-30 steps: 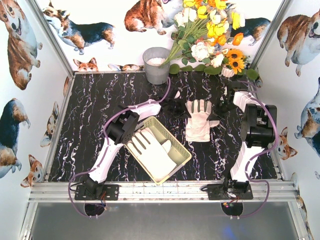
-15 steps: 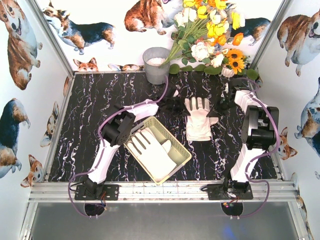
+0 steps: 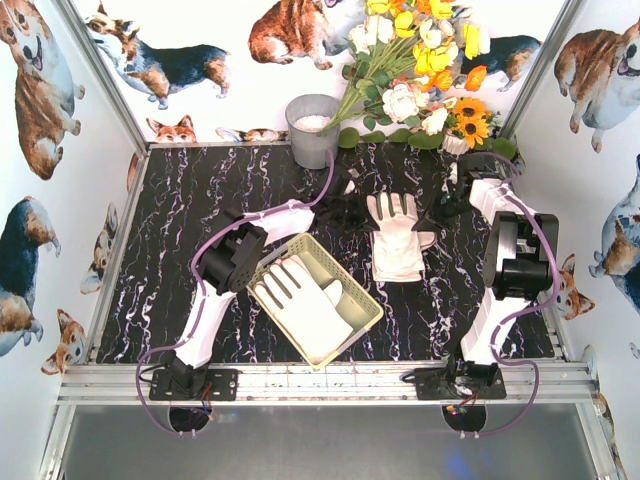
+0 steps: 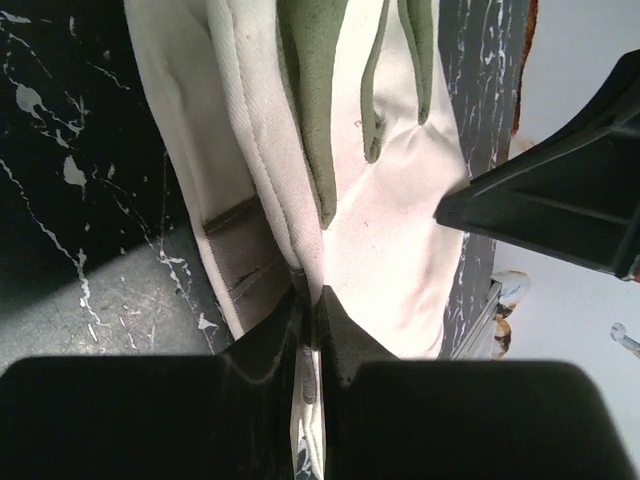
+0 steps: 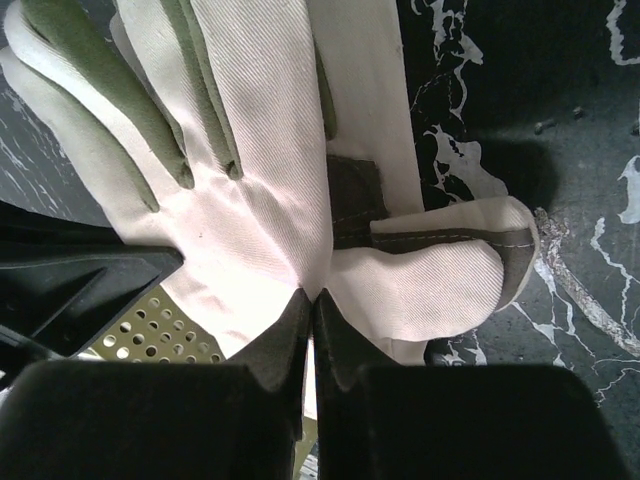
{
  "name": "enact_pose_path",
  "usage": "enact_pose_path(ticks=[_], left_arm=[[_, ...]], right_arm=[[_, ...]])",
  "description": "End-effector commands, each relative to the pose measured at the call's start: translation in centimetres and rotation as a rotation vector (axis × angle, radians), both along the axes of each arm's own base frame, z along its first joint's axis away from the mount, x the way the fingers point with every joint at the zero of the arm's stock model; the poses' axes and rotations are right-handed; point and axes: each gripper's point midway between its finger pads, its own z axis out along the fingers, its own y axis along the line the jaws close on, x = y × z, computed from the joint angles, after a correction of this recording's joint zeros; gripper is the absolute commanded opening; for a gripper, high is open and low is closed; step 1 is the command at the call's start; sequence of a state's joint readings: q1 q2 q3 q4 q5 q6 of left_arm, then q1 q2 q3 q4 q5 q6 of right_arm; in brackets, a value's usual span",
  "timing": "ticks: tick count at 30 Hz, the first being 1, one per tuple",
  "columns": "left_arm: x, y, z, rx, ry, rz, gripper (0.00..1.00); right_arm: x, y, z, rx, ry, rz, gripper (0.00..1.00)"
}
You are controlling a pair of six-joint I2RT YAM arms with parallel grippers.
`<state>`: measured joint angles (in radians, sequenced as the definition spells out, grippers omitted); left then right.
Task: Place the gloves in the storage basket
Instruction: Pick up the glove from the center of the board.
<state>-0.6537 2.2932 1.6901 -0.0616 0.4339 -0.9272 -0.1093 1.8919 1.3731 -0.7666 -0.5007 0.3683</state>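
Since the frame 1.0 s ago, the held glove [image 3: 397, 238] has shifted slightly far and left. Both elbows have moved only slightly.

- Grip: you have it pinched from both sides. The left gripper [image 3: 352, 212] is clamped on its left edge. The right gripper [image 3: 438, 215] is clamped on its right edge by the thumb. In both wrist views the fingertips meet on cream fabric with no gap.
- Layers: the left wrist view shows more than one fabric layer at the pinch, and you cannot tell how many gloves that is.
- Orientation: the glove is spread between the grippers, fingers toward the far wall, cuff toward the near side.
- Left arm: the elbow is raised left of the storage basket [image 3: 352, 278], and the forearm reaches right past the basket's far corner.
- Right arm: it folds at the right side, with the wrist turned left toward the glove.
- Basket: it sits diagonally on the marble table [image 3: 180, 210], near and left of the held glove and apart from it. The gloves in the basket [image 3: 300, 305] lie with fingers pointing far-left.
- Far wall: a grey bucket [image 3: 313, 130] stands there, with flowers [image 3: 420, 60] to its right.
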Motion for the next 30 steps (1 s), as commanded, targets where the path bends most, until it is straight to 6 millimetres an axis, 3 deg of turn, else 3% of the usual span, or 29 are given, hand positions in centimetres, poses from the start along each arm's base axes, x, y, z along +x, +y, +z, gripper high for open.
enact_pose_path(ticks=[1, 7, 9, 10, 15, 19, 24, 30], left_arm=[[0.4, 0.4, -2.8, 0.042, 0.015, -0.009, 0.0], [0.5, 0.7, -4.6, 0.072, 0.029, -0.015, 0.0], [0.5, 0.7, -4.8, 0.08, 0.028, -0.021, 0.0], [0.7, 0.7, -4.7, 0.085, 0.023, -0.021, 0.07], [1.4, 0.7, -3.4, 0.075, -0.018, -0.013, 0.36], [2.1, 1.1, -2.2, 0.055, -0.037, 0.004, 0.45], [2.4, 1.1, 0.8, 0.002, -0.109, -0.018, 0.53], [2.4, 2.8, 2.7, 0.055, -0.159, 0.005, 0.57]], right_arm=[[1.0, -1.2, -0.4, -0.044, -0.028, -0.015, 0.0], [0.8, -1.3, -1.7, -0.043, 0.012, -0.043, 0.0], [1.0, -1.3, -1.6, -0.042, 0.006, -0.044, 0.08], [1.2, -1.3, -1.4, -0.043, 0.001, -0.043, 0.13], [1.0, -1.7, 0.4, -0.066, -0.002, -0.039, 0.35], [0.1, -2.2, 2.9, -0.063, -0.03, -0.051, 0.46], [-2.2, -3.2, 5.7, -0.103, -0.055, -0.056, 0.57], [-5.4, -4.6, 7.5, -0.143, -0.077, -0.068, 0.63]])
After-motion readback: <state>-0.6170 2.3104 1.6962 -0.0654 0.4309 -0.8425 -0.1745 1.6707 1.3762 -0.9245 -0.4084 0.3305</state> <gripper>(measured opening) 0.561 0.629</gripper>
